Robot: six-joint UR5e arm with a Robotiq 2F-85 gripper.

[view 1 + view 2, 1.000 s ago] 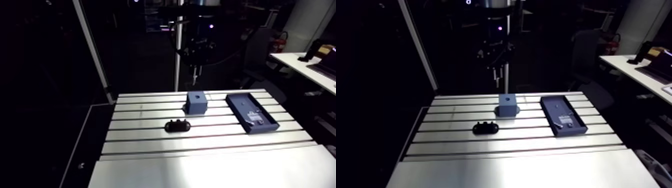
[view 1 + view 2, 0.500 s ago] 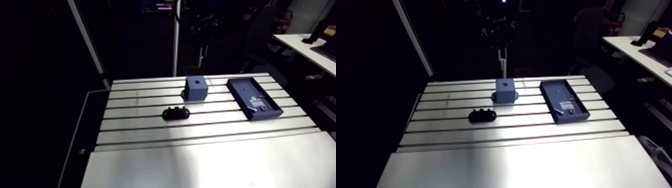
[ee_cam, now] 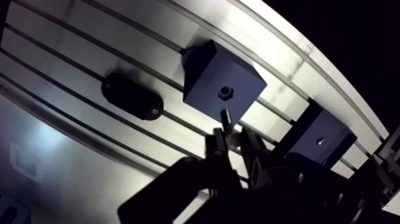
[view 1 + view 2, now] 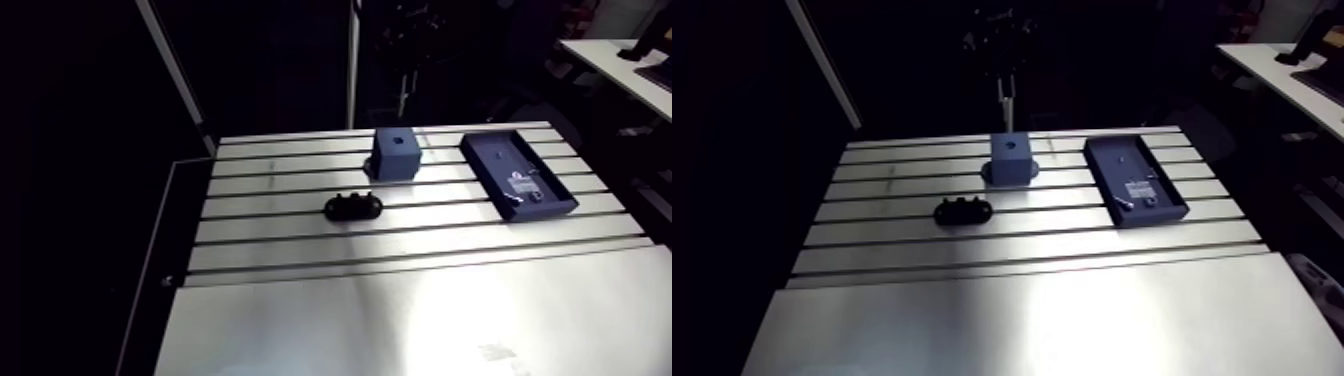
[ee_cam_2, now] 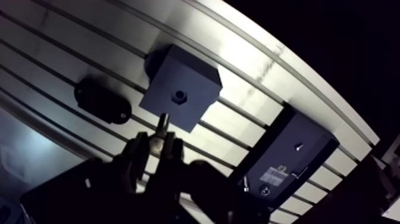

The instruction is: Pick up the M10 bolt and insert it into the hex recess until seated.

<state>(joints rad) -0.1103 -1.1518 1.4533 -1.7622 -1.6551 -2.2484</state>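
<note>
Gripper [image 5: 156,143] is clamped on the M10 bolt [image 5: 162,121], hanging above the blue block [image 5: 190,77]; pickup looks done, insertion into its hex recess [image 5: 178,95] remains

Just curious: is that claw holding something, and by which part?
Yes: the gripper pinches the bolt by its rear end; its free tip points toward the block.

The table [image 4: 400,310] holds a blue block [image 4: 397,153], black part [image 4: 353,206] and tray [image 4: 517,175].
</note>
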